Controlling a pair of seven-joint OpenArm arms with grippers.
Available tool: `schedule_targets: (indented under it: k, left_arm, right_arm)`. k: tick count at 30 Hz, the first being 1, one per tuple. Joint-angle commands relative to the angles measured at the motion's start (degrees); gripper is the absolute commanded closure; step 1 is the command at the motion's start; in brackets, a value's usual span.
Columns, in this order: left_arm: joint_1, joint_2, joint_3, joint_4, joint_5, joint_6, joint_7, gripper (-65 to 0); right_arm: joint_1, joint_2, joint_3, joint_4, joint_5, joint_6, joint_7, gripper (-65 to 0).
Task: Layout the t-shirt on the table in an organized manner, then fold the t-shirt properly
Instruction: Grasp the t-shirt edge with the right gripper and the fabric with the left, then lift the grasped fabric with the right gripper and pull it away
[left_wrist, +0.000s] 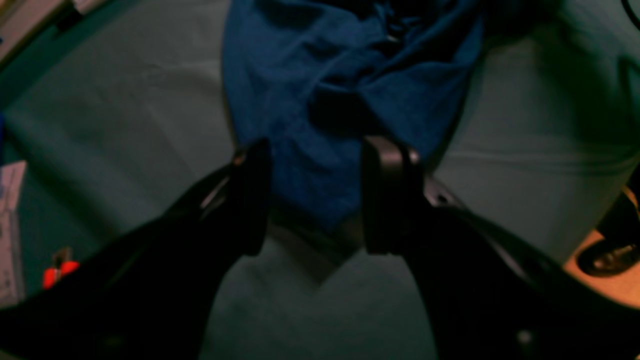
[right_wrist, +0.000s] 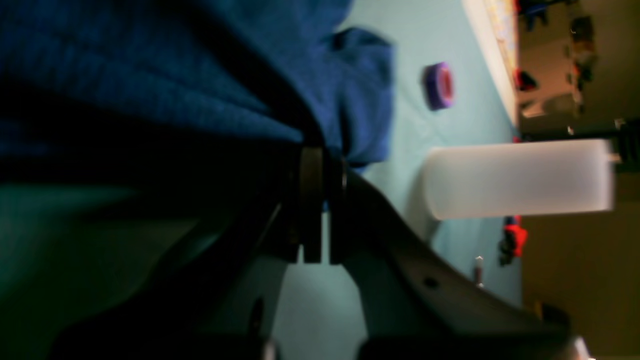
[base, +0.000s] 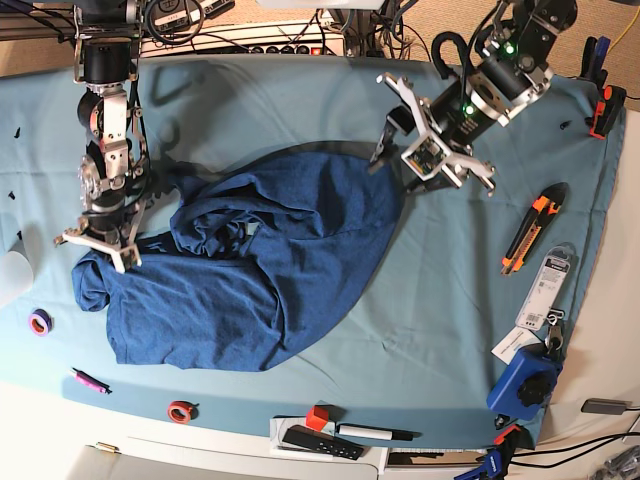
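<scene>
Now: right claw (right_wrist: 322, 200) pinching t-shirt (base: 270, 270) | left claw (left_wrist: 315, 195) agape

T-shirt (right_wrist: 150, 75) blurred — top cut off.

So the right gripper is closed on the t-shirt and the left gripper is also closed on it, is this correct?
Not quite. The right gripper is closed on the t-shirt, but the left gripper is open; the left wrist view shows its jaws apart, with the cloth's edge between them.
</scene>
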Motion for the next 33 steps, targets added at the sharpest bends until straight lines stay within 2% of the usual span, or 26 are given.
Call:
schedule_targets:
  k: [1,5,8,12,19,24,28,33]
  left_arm:
    - [-0.48,-0.35,-0.13,0.85,-0.35,0.17,-1.27,-29.4]
    - [-0.74,-0.33,-0.13,0.81,-0.35,0.2,-1.29,-29.4]
    - [-0.74,-0.33,-0.13,0.81,-0.35,0.17,-1.31,-29.4]
    - [-0.74,-0.31,-0.13,0.79,-0.33,0.17,-1.29,-29.4]
    - [-0.87,-0.33,-0.13,-1.92,-0.33,0.17,-1.33,-29.4]
    - [-2.49,-0.33,-0.13,-3.63,-0.37,0.15,-1.31,-29.4]
    - [-3.37,-0.33,-0.13,-3.65,-0.39,0.15,-1.29,-29.4]
    - [-3.41,-0.33,-0.13,-3.65,-0.59,0.15,-1.25,-29.4]
  right_arm:
    - [1.14,1.01,0.28,2.1,-0.57,-1.11,-0.94,0.0]
    - [1.14,1.07,0.28,4.46,-3.39,-1.16,-4.33,0.0]
    - [1.11,1.42,0.28,4.55,-3.3,-1.11,-5.42,0.0]
    - [0.66,2.36,0.28,5.44,-3.54,-1.14,-10.23,0.0]
    - [-9.81,5.16,0.39,20.57,-3.45,-1.03,-12.37,0.0]
    - [-17.42,5.6,0.39,31.56,-3.52,-0.68,-19.67,0.0]
    - [-23.06,5.62,0.39,38.93,-3.54,2.32,-24.87,0.0]
    - [-30.95,5.6,0.39,48.5,-3.48,8.39,-26.77,0.0]
